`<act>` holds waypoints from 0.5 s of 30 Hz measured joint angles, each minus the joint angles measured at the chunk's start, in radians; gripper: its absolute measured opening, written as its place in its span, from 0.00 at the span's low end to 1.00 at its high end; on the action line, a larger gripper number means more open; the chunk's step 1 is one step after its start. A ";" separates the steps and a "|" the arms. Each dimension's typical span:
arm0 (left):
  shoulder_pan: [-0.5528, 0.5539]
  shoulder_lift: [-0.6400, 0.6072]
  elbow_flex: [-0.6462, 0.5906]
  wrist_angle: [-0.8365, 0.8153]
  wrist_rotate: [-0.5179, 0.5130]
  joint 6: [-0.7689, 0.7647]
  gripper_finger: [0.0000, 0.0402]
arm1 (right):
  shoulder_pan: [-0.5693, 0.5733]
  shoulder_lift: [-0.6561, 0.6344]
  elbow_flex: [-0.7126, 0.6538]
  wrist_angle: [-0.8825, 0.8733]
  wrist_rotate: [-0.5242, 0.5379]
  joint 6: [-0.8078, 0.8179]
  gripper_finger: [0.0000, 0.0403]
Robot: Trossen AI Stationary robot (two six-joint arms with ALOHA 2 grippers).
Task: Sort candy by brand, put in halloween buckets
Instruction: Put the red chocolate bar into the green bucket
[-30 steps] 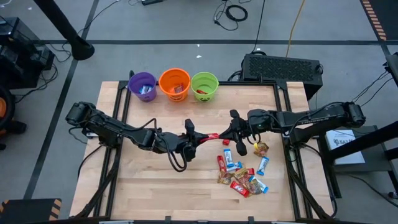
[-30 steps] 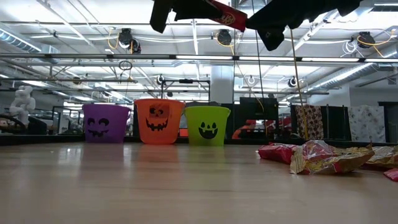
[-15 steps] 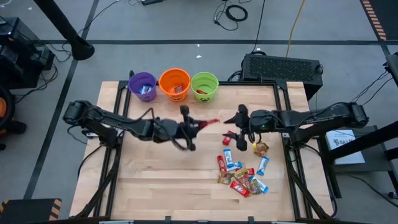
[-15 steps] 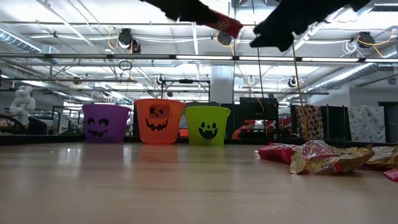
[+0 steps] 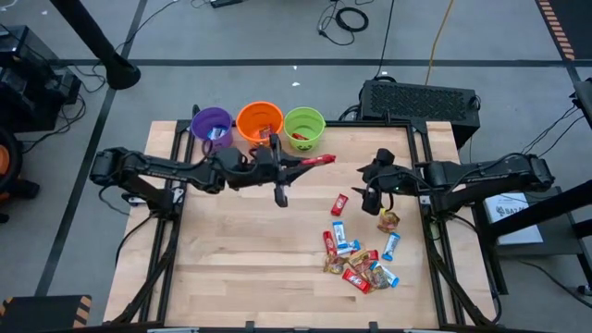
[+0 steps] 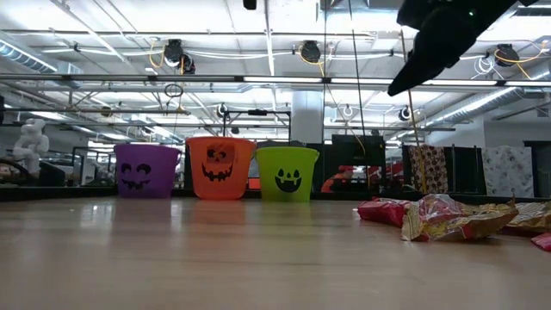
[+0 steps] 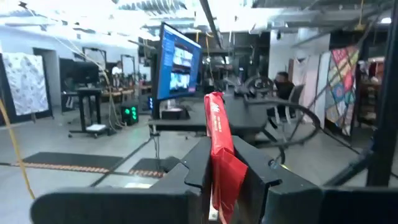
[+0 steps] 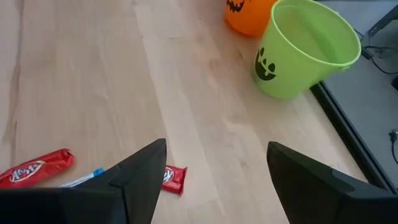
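The red candy bar [image 8: 37, 169] seems to read KitKat; nothing else is legible.

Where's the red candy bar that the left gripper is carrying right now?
In the high view the red candy bar is clamped in the left gripper, held above the table just in front of the green bucket, right of the orange bucket.

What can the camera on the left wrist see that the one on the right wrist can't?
Only the left wrist view shows the left gripper shut on a red candy bar, with a monitor in the room behind. Only the right wrist view shows the wooden table, the lime green bucket, part of the orange bucket, two red candies lying flat, and the right gripper open and empty. Both share only this: each looks past its own two dark fingers.
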 joint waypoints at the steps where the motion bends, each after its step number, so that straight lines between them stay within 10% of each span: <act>1: 0.000 0.000 0.000 0.010 0.000 0.003 0.14 | 0.000 0.000 0.000 0.000 0.000 0.000 0.66; 12: -0.005 0.000 0.000 -0.030 -0.026 0.686 0.14 | 0.000 0.000 0.000 -0.003 0.002 -0.078 0.63; 15: -0.019 0.000 0.000 -0.102 -0.196 0.783 0.14 | 0.000 0.000 0.000 -0.002 0.001 -0.078 0.63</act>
